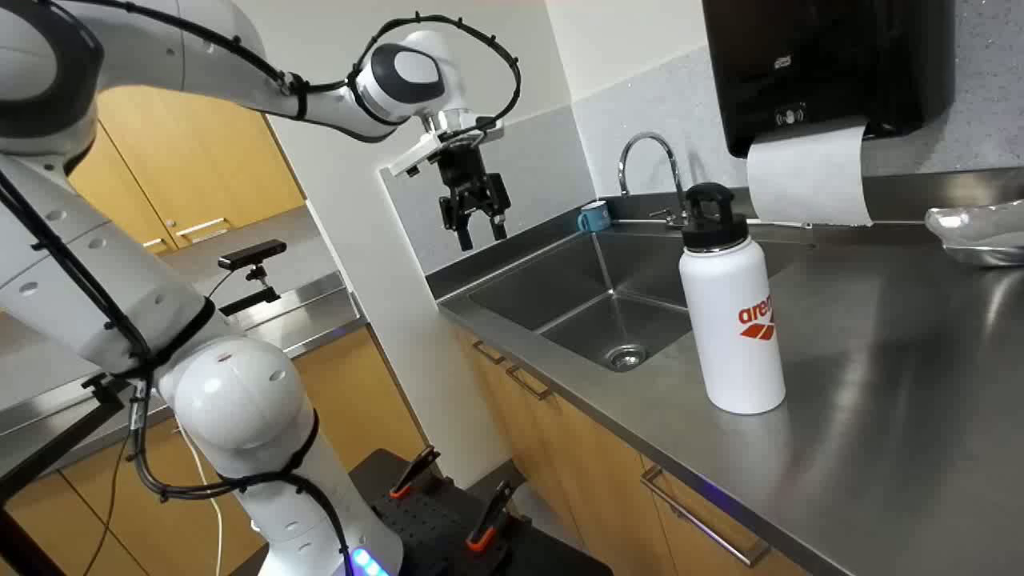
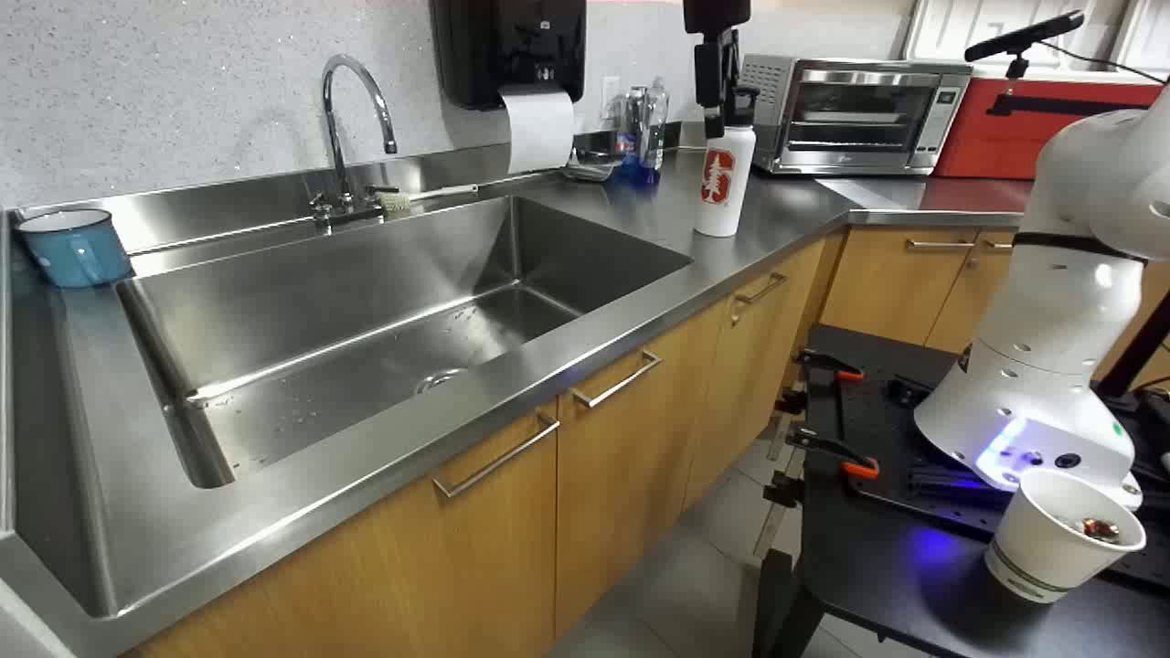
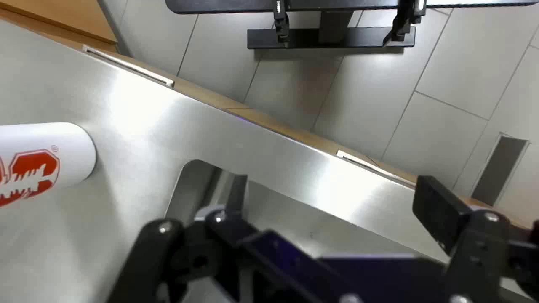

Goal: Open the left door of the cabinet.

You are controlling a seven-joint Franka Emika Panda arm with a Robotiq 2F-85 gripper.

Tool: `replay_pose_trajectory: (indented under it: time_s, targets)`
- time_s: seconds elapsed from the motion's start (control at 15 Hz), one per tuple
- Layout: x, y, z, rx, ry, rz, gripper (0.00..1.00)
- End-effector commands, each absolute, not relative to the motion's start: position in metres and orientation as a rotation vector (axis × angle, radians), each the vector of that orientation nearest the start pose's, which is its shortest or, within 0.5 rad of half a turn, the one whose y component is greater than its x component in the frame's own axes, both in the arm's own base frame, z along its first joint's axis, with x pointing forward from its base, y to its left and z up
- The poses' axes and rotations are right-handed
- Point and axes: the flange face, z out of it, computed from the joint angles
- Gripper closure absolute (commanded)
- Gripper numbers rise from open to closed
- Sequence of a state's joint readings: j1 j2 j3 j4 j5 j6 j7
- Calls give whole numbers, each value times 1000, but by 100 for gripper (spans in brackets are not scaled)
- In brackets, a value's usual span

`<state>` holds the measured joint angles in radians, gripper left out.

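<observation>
Nearest me: arm (image 1: 240,392), elbow high, forearm stretched out, wrist bent so the gripper (image 1: 482,236) points down in mid-air. Jaws wide apart, plain in wrist view. Next, white bottle (image 1: 732,344) upright on the counter (image 1: 864,384): an exterior view gives red lettering (image 1: 756,312), wrist view a red tree badge (image 3: 36,164). Beyond, under the sink (image 2: 302,302): left door (image 2: 420,548) of the cabinet (image 2: 631,475), closed; wrist view gets a thin strip of cabinet front. Far back, toaster oven (image 2: 850,116) and wall cabinets (image 1: 192,160) each show in a single exterior view.
</observation>
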<state>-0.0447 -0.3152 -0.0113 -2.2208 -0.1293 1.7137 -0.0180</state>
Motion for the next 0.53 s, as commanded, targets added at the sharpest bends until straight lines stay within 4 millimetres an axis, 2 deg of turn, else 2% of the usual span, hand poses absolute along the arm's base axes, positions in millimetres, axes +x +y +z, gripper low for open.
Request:
replay_pose_trajectory:
  time_s: [0.0, 0.47]
  targets:
    - [435, -37, 490, -3241, 10, 320, 0]
    - [435, -37, 490, -3241, 10, 320, 0]
